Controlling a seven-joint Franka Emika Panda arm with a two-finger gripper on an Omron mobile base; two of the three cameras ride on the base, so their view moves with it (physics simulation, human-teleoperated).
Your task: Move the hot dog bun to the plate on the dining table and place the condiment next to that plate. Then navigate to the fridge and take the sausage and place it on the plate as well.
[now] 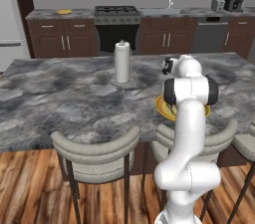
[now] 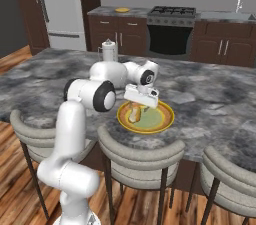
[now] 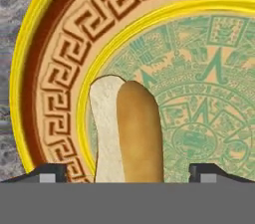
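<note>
Bun sits hidden behind the arm in the left base view; there the plate [image 1: 160, 104] shows as a yellow rim on the marble table [image 1: 60, 93], just past the white arm's elbow. A paper towel roll [image 1: 122, 62] stands upright left of the arm, toward the far side of the table. A stool [image 1: 95, 156] is tucked under the near edge.

From the right base view, the bun [image 2: 135, 113] lies on the left part of the plate, inside its rim. The gripper [image 2: 140, 104] hangs right over it, fingers pointing down.

Hand view: the bun fills the lower middle, pale cut side to the left and brown crust to the right, resting on the green patterned centre against the inner yellow ring. Both fingertips [image 3: 47, 174] stand wide apart, one on each side of the bun, clear of it.
</note>
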